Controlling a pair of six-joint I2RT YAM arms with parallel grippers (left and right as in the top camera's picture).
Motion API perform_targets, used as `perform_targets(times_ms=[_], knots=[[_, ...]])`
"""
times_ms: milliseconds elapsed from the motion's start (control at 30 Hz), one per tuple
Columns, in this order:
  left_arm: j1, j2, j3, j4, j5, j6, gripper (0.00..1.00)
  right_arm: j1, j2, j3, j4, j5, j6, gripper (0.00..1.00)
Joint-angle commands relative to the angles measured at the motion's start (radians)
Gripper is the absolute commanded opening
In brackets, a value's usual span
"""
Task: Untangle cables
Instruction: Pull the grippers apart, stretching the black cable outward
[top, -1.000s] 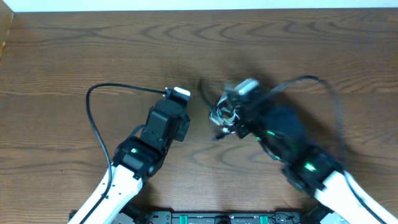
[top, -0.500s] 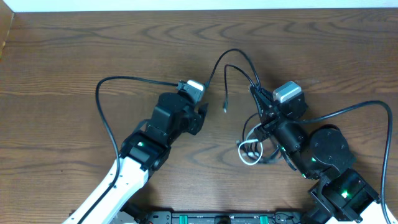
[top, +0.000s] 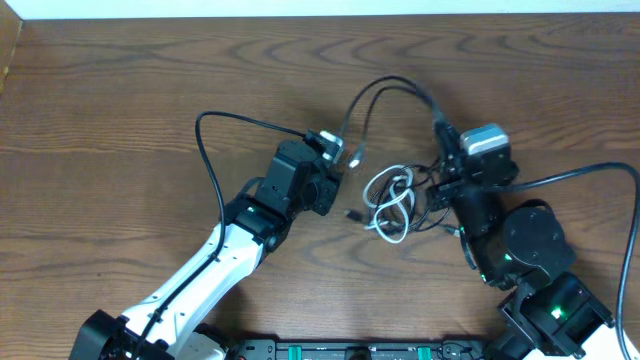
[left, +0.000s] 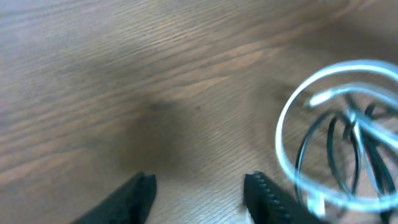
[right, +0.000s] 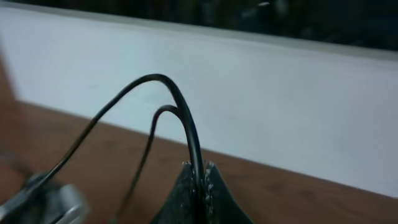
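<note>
- Left hand just opened: fingers apart, nothing between them, bare table below.
- Arm slid over toward cable pile.
- White cable lies in loops just right of it, mixed with black cables.
- Right hand stays pinched tight on black cables, lifting them in arch.
- Pile looks looser, not undone.
- Left hand looks ready for new grab.
</note>
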Motion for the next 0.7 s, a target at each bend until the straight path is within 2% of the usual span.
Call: perform_targets(times_ms=[0, 67, 167, 200, 300, 367, 533, 667], knots=[[-0.003, -0.003, 0.014, 0.019, 0.092, 0.001, 0.59, 0.005, -0.008, 0.069, 0.010, 0.119, -0.065, 0.01], [-0.003, -0.003, 0.014, 0.051, 0.248, 0.001, 0.64, 0.005, -0.008, 0.078, 0.011, 0.089, -0.065, 0.01], [-0.003, -0.002, 0.014, 0.123, 0.438, 0.001, 0.66, 0.005, -0.007, 0.082, 0.011, 0.058, -0.043, 0.01], [-0.004, -0.002, 0.014, 0.155, 0.482, 0.001, 0.64, 0.005, -0.007, 0.082, 0.011, 0.047, -0.035, 0.01], [-0.019, -0.002, 0.014, 0.219, 0.526, 0.002, 0.52, 0.005, -0.008, 0.082, 0.012, 0.013, -0.031, 0.01], [-0.037, -0.002, 0.014, 0.240, 0.531, 0.022, 0.51, 0.005, -0.008, 0.083, 0.015, 0.011, -0.031, 0.01], [-0.099, -0.001, 0.013, 0.239, 0.665, 0.164, 0.72, 0.006, -0.008, 0.089, 0.014, 0.011, -0.031, 0.01], [-0.154, 0.003, 0.013, 0.227, 0.667, 0.238, 0.78, 0.012, -0.008, 0.090, 0.014, 0.011, -0.031, 0.01]])
